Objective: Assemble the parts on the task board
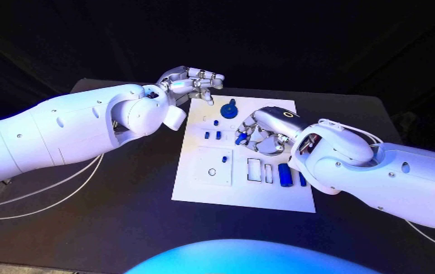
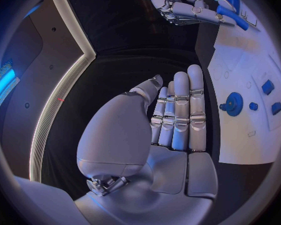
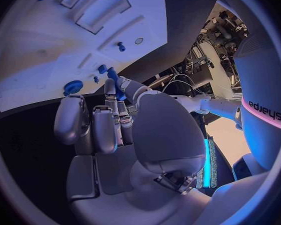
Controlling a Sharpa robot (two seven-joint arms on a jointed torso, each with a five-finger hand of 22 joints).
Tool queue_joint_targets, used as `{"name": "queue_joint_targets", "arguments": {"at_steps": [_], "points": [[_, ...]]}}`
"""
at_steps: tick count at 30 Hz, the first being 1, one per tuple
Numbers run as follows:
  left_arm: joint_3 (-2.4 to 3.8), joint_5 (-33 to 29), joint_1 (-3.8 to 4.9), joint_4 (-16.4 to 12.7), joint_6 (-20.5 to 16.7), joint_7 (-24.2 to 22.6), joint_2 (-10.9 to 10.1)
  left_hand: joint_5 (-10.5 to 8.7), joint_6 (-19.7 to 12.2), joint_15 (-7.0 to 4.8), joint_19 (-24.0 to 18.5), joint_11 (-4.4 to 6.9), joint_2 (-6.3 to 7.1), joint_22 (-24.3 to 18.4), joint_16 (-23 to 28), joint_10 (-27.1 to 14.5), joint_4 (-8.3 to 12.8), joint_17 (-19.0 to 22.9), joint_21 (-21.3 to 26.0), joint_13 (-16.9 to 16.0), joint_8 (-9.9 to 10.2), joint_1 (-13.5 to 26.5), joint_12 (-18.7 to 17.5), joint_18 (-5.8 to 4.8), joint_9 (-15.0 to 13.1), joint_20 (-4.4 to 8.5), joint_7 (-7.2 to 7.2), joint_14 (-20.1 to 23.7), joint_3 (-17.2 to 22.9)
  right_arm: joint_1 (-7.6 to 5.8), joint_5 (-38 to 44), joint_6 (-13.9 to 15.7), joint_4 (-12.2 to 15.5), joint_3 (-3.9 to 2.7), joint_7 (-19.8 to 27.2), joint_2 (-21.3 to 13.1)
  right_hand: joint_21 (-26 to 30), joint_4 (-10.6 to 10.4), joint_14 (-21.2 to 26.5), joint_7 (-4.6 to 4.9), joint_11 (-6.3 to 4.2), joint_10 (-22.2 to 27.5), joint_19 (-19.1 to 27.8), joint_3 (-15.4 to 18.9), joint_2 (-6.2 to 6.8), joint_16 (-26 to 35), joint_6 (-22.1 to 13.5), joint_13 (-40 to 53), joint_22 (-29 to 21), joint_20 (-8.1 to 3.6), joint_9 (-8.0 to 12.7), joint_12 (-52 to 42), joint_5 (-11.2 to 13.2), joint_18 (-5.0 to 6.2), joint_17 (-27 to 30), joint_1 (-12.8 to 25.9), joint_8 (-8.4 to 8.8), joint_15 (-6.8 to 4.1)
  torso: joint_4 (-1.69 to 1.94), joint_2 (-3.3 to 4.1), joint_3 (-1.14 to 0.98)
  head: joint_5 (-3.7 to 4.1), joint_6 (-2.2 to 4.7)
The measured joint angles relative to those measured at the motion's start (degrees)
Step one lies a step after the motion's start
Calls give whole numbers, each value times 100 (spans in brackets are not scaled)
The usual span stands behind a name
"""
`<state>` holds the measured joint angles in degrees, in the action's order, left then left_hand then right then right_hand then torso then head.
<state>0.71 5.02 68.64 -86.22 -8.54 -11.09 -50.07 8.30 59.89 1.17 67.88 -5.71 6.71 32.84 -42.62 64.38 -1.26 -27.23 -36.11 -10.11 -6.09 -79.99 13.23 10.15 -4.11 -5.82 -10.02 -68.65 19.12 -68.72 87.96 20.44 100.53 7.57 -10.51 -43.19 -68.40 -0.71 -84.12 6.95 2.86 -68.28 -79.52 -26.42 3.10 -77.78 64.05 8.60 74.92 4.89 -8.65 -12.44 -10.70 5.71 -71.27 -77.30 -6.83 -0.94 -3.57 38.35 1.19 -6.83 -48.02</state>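
Blue shows between the fingertips of the right hand [image 1: 263,132]: a small blue part [image 3: 120,86] looks pinched there, with the hand held well above the middle of the task board [image 1: 204,189]. Just beyond those fingers, toward the board's far end, a blue gear [image 1: 229,110] sits on the board, and two small blue pegs [image 1: 211,135] stand close beside the fingertips on the side facing the other arm. Behind the palm, a long blue cylinder [image 1: 285,175] lies untouched beside white recessed slots. The left hand [image 2: 178,115] holds nothing, its fingers straight and side by side, off the board's far corner above the black table [image 1: 118,192]. I'd judge the job partly done: some pieces seated, one in transit, the cylinder and several slots waiting.
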Motion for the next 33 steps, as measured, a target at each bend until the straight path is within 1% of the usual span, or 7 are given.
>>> {"name": "queue_joint_targets", "arguments": {"at_steps": [3,5,9,15,16,24,33], "points": [[-2,2,0,6,7,1,16,0,0,-4,0,0,0,0,0,0,0,1,0,0,0,0,9,-28,0,0,0,5,0,74,-35,7,-19,24,31,183,0,0,0,-1,0,0,0,0,0,0,0,0,0,0,0,0,10,0,0,0,0,0,1,0,1,-58,-13],[-4,4,0,10,11,2,28,0,0,-4,0,0,0,0,0,0,0,1,0,0,0,0,9,-30,0,0,0,5,0,125,-50,7,-63,38,46,289,0,0,0,-1,0,0,0,0,1,0,-1,0,0,0,0,0,10,1,0,0,0,0,1,1,1,-104,-30],[-7,6,0,22,18,2,53,0,0,-4,-13,0,0,0,0,0,0,1,0,0,0,0,9,-31,0,-13,0,5,0,257,-68,1,-161,61,79,528,0,16,0,-7,1,0,0,17,1,0,-6,0,-1,0,0,0,11,0,1,1,0,0,0,2,4,-178,-38],[-11,9,0,26,29,2,86,0,0,-3,-22,0,0,-1,0,0,0,1,0,0,0,0,9,-31,0,-22,0,5,0,465,-74,-20,-364,99,121,820,7,16,0,-6,1,0,1,17,2,0,-6,0,-1,0,0,0,13,0,1,1,0,0,3,13,2,-235,-62],[-12,9,0,26,30,2,86,0,0,13,-22,0,0,-1,0,0,0,2,0,0,0,0,9,-32,0,-22,0,22,0,489,-75,-25,-402,103,127,853,25,16,0,-6,1,0,1,17,2,0,-6,0,-1,0,0,0,8,0,1,1,0,1,3,14,1,-247,-66],[-13,12,0,25,40,4,90,0,0,16,-22,0,0,-1,0,0,0,2,0,0,0,0,9,-33,0,-22,0,24,0,610,-81,-65,-620,118,155,1016,26,32,0,-6,1,0,1,34,3,0,-6,1,-1,0,0,-1,-17,0,2,0,0,1,-3,16,-2,-307,-111],[-15,13,0,27,48,7,95,0,0,16,-22,0,0,-2,0,0,0,2,0,0,0,0,9,-33,0,-22,0,24,0,683,-85,-128,-654,126,173,1077,24,47,0,-6,2,0,1,50,13,0,-6,11,-2,0,0,22,-17,0,2,-9,0,1,-8,16,-5,-335,-156]]}}
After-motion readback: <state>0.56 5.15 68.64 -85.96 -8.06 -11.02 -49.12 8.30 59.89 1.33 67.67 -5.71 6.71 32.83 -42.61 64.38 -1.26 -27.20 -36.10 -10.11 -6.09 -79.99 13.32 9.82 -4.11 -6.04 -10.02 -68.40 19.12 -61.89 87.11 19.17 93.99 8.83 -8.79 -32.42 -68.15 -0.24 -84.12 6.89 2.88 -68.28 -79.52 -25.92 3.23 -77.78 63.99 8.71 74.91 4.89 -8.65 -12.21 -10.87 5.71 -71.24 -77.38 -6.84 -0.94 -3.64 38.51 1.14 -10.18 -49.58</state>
